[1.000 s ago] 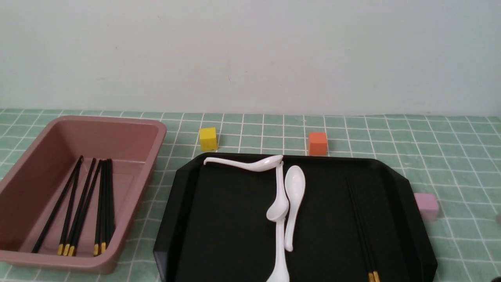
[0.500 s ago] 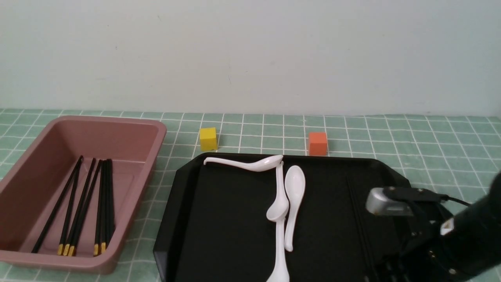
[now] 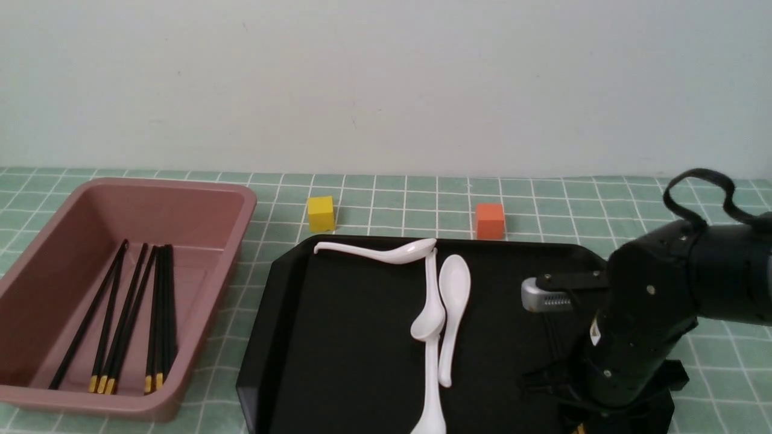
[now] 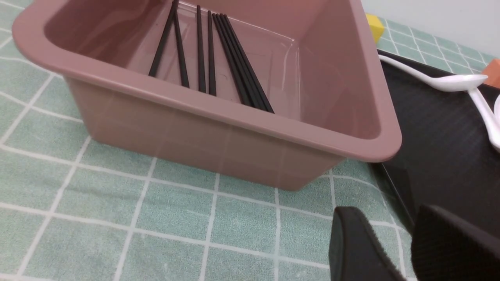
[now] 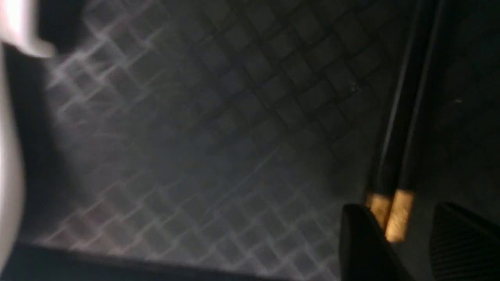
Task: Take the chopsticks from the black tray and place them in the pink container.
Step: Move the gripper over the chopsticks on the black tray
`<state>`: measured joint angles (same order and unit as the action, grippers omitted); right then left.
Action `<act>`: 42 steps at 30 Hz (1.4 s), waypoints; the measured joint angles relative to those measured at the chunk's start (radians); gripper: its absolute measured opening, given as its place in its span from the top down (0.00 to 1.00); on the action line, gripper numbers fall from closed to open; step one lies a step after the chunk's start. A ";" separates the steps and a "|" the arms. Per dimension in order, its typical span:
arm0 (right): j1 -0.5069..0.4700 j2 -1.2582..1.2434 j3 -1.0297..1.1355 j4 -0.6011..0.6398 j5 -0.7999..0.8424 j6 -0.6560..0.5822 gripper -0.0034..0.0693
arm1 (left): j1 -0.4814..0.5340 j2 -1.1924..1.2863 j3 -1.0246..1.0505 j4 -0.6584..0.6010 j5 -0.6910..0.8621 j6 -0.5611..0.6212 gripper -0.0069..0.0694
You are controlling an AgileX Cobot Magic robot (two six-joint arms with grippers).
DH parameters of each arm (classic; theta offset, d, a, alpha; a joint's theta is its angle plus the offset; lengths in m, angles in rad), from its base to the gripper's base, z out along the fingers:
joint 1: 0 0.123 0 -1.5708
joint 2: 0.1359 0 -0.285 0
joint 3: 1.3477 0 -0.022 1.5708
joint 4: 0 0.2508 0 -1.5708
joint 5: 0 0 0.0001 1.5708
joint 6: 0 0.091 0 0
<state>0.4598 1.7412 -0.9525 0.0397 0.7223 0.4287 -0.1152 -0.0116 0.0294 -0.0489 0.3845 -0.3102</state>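
Black rounded right arm [image 3: 651,325], small screws [image 3: 649,290], looped cable [image 3: 699,181], silver block [image 3: 541,299], perhaps a camera.

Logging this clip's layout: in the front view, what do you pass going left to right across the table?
Deep dusty-pink plastic bin → small yellow cube → small orange cube → black right robot arm.

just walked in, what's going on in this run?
The right gripper is down over the near right part of the glossy black tray, jaws open, fingertips at the gold butt ends of the pair of thin black chopsticks lying there; nothing gripped yet. The deep dusty-pink plastic container holds several black chopsticks. White spoons lie on the tray. The left gripper hovers open beside the container, holding nothing.
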 joint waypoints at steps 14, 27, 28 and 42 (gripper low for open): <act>0.000 0.065 -0.020 -0.012 0.005 0.020 0.63 | 0.000 0.000 0.000 0.000 0.000 0.000 0.60; 0.000 -0.013 -0.009 -0.033 0.062 0.021 0.75 | 0.000 0.000 0.000 0.000 0.000 0.000 0.60; 0.000 -0.035 -0.012 -0.033 0.075 0.021 0.75 | 0.000 0.000 0.000 0.000 0.000 0.000 0.60; 0.111 -0.220 -0.375 0.364 0.189 -0.265 0.75 | 0.000 0.000 0.000 0.000 0.000 0.000 0.60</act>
<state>0.5706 1.5209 -1.3275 0.4040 0.9113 0.1634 -0.1152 -0.0116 0.0294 -0.0489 0.3845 -0.3102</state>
